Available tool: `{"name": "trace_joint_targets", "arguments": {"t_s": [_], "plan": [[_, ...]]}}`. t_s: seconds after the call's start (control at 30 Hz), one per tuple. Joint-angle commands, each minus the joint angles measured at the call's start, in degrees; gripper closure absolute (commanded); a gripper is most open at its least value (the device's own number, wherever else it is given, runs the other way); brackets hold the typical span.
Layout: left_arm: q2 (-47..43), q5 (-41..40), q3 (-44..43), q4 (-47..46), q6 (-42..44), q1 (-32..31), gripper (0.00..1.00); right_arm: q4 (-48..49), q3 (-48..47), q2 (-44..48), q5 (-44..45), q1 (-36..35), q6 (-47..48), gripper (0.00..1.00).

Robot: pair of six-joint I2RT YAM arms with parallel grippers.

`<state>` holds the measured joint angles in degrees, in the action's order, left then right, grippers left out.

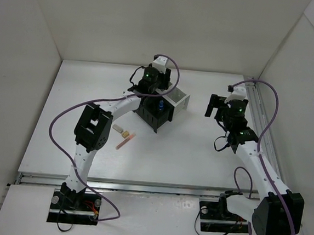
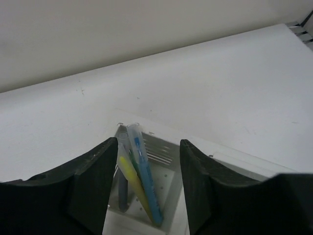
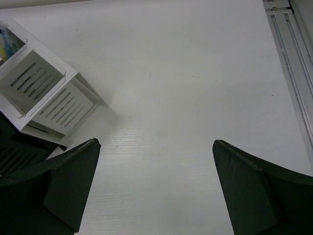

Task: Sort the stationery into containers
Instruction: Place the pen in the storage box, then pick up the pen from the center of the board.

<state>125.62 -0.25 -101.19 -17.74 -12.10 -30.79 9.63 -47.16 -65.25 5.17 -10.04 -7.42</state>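
The containers (image 1: pixel 163 108), two black bins in front and two white bins behind, stand at the table's middle back. My left gripper (image 1: pixel 159 87) hovers open and empty just over a white bin (image 2: pixel 168 161). That bin holds a yellow marker (image 2: pixel 131 178), a blue marker (image 2: pixel 145 183) and a dark pen (image 2: pixel 122 193), all leaning. A blue-capped bottle (image 1: pixel 162 104) stands in a black bin. Two beige eraser blocks (image 1: pixel 121 130) and a pink marker (image 1: pixel 125 143) lie on the table left of the bins. My right gripper (image 1: pixel 217 107) is open and empty over bare table (image 3: pixel 156 143), right of the white bins (image 3: pixel 46 93).
White walls enclose the table on the left, back and right. A metal rail (image 3: pixel 293 63) runs along the right edge. The left arm's purple cable (image 1: pixel 63 120) loops over the left part of the table.
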Motion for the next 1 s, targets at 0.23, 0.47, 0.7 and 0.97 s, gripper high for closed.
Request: {"name": "trace_joint_targets", "arguments": {"t_s": [0.23,0.47,0.7,0.97], "plan": [[-20.23,10.61,1.08,2.69,2.34,0.2,0.0,0.66,-3.2,4.17,-4.03,0.38,-1.9,0.02],[-36.83,12.3,19.73,14.83,2.7,0.2,0.0,-3.12,-3.2,3.03,-6.41,-1.46,-4.97,0.02],[-59.78,4.21,47.99,19.65,-3.89,0.2,0.0,-11.28,-5.75,-3.56,0.36,-5.86,-10.14,0.02],[-63.67,2.36,62.76,25.65,-7.94,0.2,0.0,-11.91,-3.82,-3.92,0.28,-6.48,-12.88,0.02]]}}
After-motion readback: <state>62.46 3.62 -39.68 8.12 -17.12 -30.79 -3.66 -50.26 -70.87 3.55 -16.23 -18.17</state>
